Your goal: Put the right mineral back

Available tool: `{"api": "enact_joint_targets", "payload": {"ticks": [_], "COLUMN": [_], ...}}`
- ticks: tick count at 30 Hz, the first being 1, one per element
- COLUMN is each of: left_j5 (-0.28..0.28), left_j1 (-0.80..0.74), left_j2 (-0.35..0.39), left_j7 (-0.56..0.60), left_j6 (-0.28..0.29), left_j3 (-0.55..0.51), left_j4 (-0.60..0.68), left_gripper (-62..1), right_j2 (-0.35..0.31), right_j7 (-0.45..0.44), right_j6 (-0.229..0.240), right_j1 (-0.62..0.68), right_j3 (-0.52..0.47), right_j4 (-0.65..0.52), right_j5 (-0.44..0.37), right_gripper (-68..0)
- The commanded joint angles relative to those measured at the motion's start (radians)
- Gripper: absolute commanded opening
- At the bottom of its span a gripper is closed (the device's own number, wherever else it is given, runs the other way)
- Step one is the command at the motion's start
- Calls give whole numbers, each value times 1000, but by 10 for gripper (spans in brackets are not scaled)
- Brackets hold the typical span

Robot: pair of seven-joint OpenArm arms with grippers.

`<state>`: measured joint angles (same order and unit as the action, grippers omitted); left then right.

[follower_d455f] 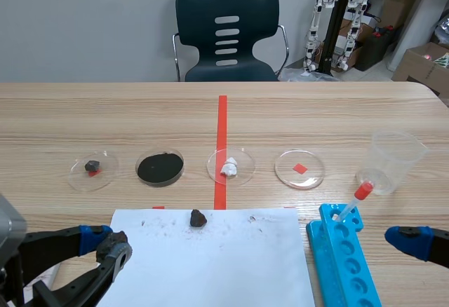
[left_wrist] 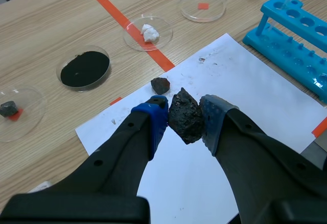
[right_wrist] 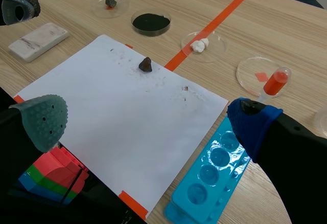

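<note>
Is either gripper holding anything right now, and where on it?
Left gripper pinches the dark rough mineral chunk across its sides; right gripper is open, empty.

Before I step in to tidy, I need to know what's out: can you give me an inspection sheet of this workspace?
Surface: wooden table with taped marks; white paper, dark specks on it.
Job's things: large dark rock; small dark rock on the paper; dishes of grey mineral, black powder, white lumps; empty dish.
Clutter: blue rack, dropper leaning from it, plastic beaker, white block, coloured blocks.
Grippers: left gripper shut on the large dark rock; right gripper open.
Cables: nothing seen.
Surroundings: dark chair, cardboard boxes.
</note>
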<state>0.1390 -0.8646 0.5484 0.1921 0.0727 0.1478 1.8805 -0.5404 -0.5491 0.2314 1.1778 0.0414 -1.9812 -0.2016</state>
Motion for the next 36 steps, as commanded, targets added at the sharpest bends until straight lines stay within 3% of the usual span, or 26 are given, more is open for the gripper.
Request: {"api": "enact_joint_targets", "payload": {"ticks": [1, 8, 16, 22, 31, 36], "left_j5": [5, 5, -13, -29, -29, -20], "left_j1": [1, 1, 88, 302, 665, 816], "left_j2": [-11, -17, -88, -87, -88, -148], "left_j7": [17, 18, -8, -89, -87, -87], "left_j6": [-2, -2, -6, 2, 2, 2], "left_j3": [2, 2, 23, 153, 466, 571], "left_j4": [11, 11, 0, -116, -372, -504], "left_gripper": [-493, -493, -493, -493, -493, -493], "right_j2": [1, 1, 0, 0, 0, 0], "right_j7": [-15, -15, -15, -15, -15, -15], "right_j6": [1, 1, 1, 1, 1, 1], "right_j1": [0, 0, 0, 0, 0, 0], "right_j3": [-3, -3, -3, -3, -3, -3], "right_j4": [-24, -24, -24, -24, -24, -24], "right_j5": [-8, -8, -8, -8, -8, -8], "right_gripper": [4, 4, 4, 4, 4, 4]}}
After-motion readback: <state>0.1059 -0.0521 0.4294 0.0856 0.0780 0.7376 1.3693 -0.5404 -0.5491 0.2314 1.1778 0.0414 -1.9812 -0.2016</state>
